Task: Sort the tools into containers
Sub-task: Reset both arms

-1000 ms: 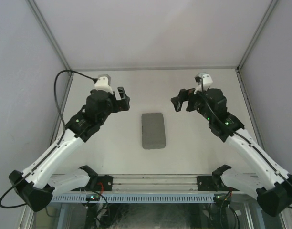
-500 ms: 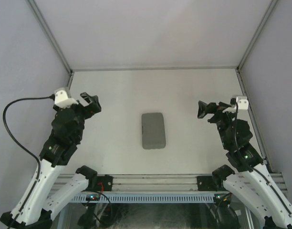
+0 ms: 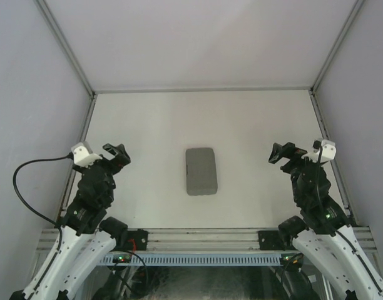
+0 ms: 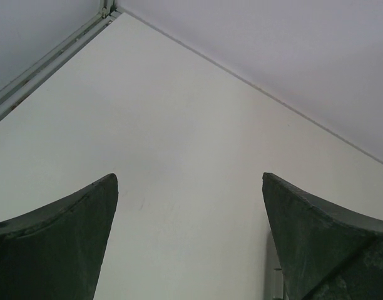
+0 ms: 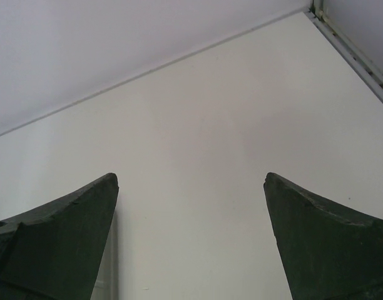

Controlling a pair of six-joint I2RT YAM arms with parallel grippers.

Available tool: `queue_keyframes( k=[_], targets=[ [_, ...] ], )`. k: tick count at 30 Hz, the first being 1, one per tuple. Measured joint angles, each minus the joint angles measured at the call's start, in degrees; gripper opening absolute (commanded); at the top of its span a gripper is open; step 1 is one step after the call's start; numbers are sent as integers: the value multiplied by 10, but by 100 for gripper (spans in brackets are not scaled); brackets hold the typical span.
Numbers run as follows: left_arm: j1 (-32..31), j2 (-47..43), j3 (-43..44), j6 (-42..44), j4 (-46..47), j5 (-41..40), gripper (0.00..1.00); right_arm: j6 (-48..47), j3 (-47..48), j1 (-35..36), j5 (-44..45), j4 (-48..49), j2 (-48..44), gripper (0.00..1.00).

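Note:
The container, a grey rounded-rectangle case (image 3: pixel 201 170), lies closed in the middle of the white table (image 3: pixel 154 125). No tools show in any view. My left gripper (image 3: pixel 116 155) hangs open well to the left of the case, near the table's left side. On the right, my right gripper (image 3: pixel 284 153) is open too and far from the case. In the left wrist view the left gripper (image 4: pixel 188 177) has only bare table between its dark fingers (image 4: pixel 54 244). The right gripper (image 5: pixel 191 177) likewise frames bare table in the right wrist view.
Grey walls close in the table at the back and on both sides, with metal rails (image 3: pixel 84 131) along the side edges. The arm bases and a metal frame (image 3: pixel 198 240) run along the near edge. A black cable (image 3: pixel 29 194) loops beside the left arm.
Both arms have drawn back from beside the case, outward and toward the near edge. Both grippers stay open. The case has not moved.

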Motion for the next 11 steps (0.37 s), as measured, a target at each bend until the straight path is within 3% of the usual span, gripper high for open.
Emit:
queue_keyframes(
  k=[11],
  targets=[
    [0, 17, 0, 2, 4, -19, 100, 16, 0, -2, 6, -15, 14, 100]
  ],
)
